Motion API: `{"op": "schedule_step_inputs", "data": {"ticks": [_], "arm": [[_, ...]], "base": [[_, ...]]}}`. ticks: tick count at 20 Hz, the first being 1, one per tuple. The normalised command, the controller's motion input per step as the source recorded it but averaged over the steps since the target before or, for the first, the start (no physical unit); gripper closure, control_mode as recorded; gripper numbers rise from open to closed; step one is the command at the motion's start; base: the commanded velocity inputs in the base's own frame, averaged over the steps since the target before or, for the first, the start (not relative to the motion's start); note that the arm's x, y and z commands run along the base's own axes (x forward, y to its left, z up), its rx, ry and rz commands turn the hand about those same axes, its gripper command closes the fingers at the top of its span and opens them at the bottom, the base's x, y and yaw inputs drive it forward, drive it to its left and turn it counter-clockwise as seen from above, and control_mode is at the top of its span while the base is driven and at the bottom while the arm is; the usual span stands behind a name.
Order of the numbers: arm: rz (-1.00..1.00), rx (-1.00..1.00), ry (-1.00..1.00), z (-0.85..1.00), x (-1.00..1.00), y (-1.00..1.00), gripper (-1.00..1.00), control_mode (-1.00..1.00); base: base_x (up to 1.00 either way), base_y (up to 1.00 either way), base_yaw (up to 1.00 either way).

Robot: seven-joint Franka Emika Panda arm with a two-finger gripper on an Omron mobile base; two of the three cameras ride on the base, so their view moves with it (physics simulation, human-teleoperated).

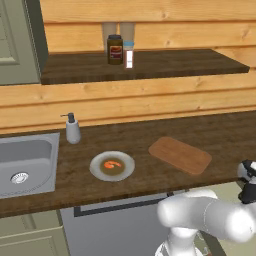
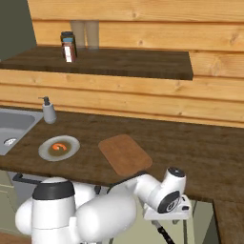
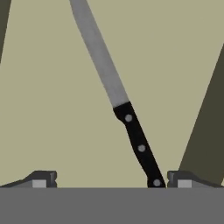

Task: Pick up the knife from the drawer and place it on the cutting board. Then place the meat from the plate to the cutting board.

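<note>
No writing can be read anywhere; the dark jar (image 1: 115, 49) on the shelf (image 1: 175, 64) carries a reddish label too blurred to make out, and a small white bottle (image 1: 129, 56) stands just beside it. In the hand view the knife (image 3: 117, 97) lies flat on the pale drawer floor (image 3: 48, 109), its long axis slanting: the grey blade runs toward the upper left, the black riveted handle toward the lower right, ending close to the right fingertip. The gripper (image 3: 111, 180) hangs over it with jaws spread wide, touching nothing, and bare floor lies open on both sides of the blade up to the dark drawer walls (image 3: 205, 127). On the counter (image 1: 230, 135), the cutting board (image 1: 180, 155) sits to the right of the plate (image 1: 112, 166), apart from it, its long side angled to the counter edge. The meat (image 1: 112, 164) rests in the plate's middle. Left of the plate stand the soap bottle (image 1: 72, 129) and the sink (image 1: 27, 162).
</note>
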Motion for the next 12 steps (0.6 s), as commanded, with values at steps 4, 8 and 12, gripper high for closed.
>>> {"op": "schedule_step_inputs", "data": {"ticks": [4, 8, 12], "arm": [[0.0, 0.0, 0.05, -0.65, 0.15, 0.0, -1.0, -1.0], [0.0, 0.0, 0.0, -0.63, 0.04, 0.0, -1.0, -1.0], [0.0, 0.0, 0.0, -0.42, 0.06, 0.0, -1.0, -1.0]], "base": [[0.0, 0.0, 0.0], [0.0, 0.0, 0.0], [0.0, 0.0, 0.0]]}}
